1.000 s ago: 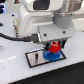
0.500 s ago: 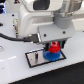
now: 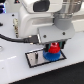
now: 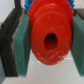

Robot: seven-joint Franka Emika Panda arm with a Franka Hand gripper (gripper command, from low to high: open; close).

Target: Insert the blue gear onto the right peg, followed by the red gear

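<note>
Gripper [image 3: 53, 49] unmoved — clamps one red gear [image 4: 48, 37] | one blue gear [image 3: 51, 56] beneath

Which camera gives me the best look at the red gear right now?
The wrist view: the red gear fills the frame, centre hole visible, clamped between the claw pads. The exterior view shows only part of it, small and blurred under the claw, above the blue gear.

I see the red gear [image 4: 49, 37] filling the wrist view, toothed rim up against teal pads on both sides, its dark centre hole facing me. In the exterior view it sits directly above the blue gear [image 3: 51, 56], which lies flat on the plate.
</note>
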